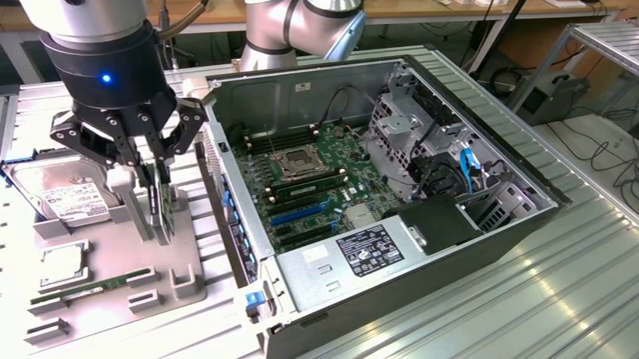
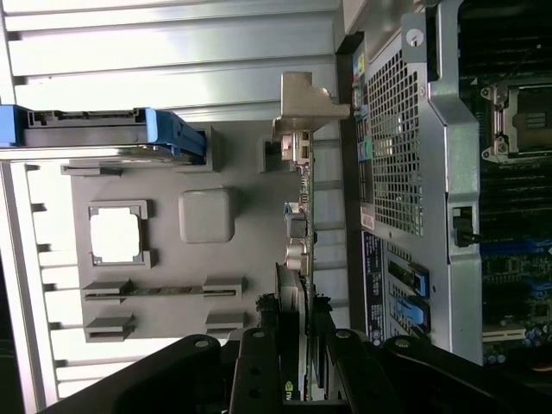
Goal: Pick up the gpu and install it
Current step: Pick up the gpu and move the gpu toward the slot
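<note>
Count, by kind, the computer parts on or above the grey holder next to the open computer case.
hard drive: 1
processor chip: 1
memory stick: 1
gpu card, upright in the gripper: 1
Total: 4

Exterior high, oblique; wrist close over tray (image 1: 110, 262) (image 2: 172, 267) (shared ground).

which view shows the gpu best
Wrist view: the gpu is seen edge-on along its whole length, with its silver bracket and ports plain. In the exterior view the gpu is a thin dark slab held above the grey holder, its upper part behind the gripper.
</note>
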Available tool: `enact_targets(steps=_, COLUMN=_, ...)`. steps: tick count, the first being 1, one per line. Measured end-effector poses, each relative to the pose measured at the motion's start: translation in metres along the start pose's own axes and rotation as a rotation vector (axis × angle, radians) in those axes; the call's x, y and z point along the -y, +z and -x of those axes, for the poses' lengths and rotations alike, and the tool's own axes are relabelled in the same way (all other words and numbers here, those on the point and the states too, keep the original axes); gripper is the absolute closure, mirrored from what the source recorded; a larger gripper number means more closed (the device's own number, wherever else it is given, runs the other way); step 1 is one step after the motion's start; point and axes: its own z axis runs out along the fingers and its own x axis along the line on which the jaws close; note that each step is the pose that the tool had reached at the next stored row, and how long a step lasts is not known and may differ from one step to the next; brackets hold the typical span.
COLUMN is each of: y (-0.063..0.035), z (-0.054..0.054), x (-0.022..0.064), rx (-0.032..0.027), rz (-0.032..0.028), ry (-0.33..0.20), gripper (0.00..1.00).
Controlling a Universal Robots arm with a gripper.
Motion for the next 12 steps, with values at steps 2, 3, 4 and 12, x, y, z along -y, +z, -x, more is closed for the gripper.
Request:
enact_targets(steps=2, y=-0.0009, z=0.0000, x=0.0000, rx=0.0000, rz=0.0000, ry=0.000, gripper=0.74)
enact_targets(steps=3, y=-0.0014, z=0.0000, x=0.0000, rx=0.0000, rz=0.0001, ry=0.000, gripper=0.74)
enact_targets(steps=4, y=-0.0020, z=0.0001, x=0.0000, rx=0.0000, rz=0.0000, ry=0.000, gripper=0.74)
enact_targets(steps=12, y=-0.0059, z=0.0002, x=0.0001, rx=0.0000, rz=0.0000, ry=0.000, gripper=0.74)
